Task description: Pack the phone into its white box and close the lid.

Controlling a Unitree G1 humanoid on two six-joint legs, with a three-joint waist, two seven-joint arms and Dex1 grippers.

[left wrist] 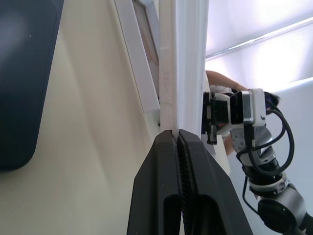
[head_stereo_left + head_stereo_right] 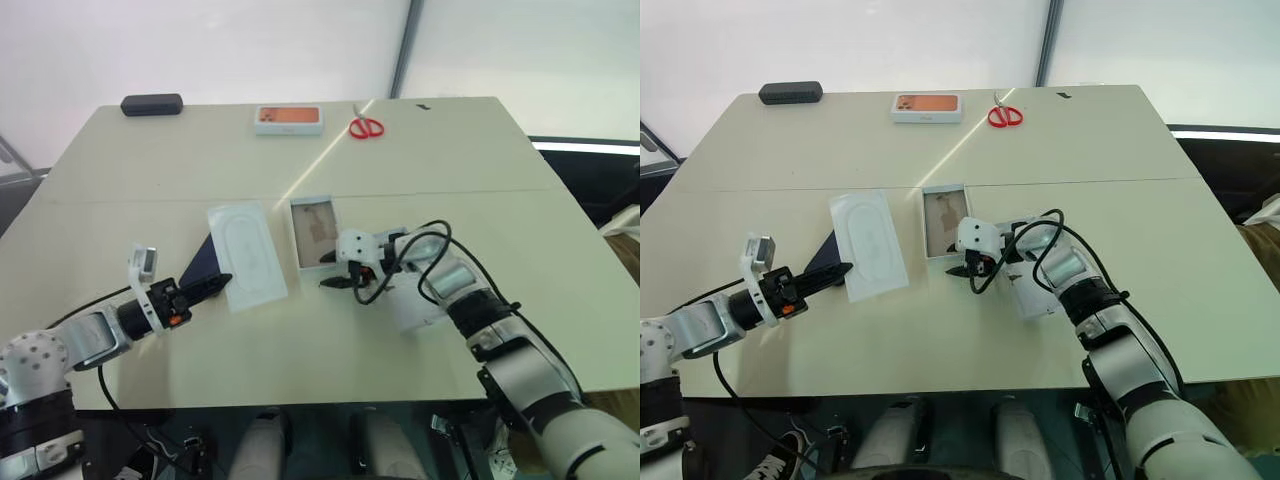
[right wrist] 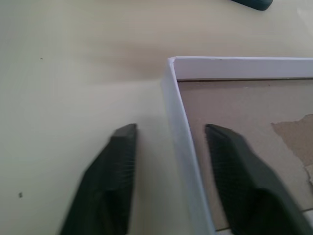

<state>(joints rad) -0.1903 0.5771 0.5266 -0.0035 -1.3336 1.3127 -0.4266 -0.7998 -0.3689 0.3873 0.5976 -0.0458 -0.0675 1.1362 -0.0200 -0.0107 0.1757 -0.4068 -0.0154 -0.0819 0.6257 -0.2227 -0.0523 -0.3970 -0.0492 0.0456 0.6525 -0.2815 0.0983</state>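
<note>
My right gripper point(image 3: 168, 181) straddles the near wall of the white box point(image 3: 182, 129), one finger point(image 3: 105, 181) outside on the table point(image 2: 450, 160) and the other inside over the brown floor, with a gap left on each side of the wall, so the jaws stand partly apart and grip nothing. My left gripper point(image 1: 177, 142) is pinched tight on the edge of the flat white insert point(image 2: 247, 255), which is held up above the table just left of the box. The phone point(image 2: 207, 262) lies dark at the insert's left side, partly under it, close to my left fingers. The lid point(image 2: 415, 300) lies beneath my right forearm, just right of the box. At the far edge of the table lie a black case point(image 2: 152, 104), a white box with an orange picture point(image 2: 289, 120) and red scissors point(image 2: 366, 127).
</note>
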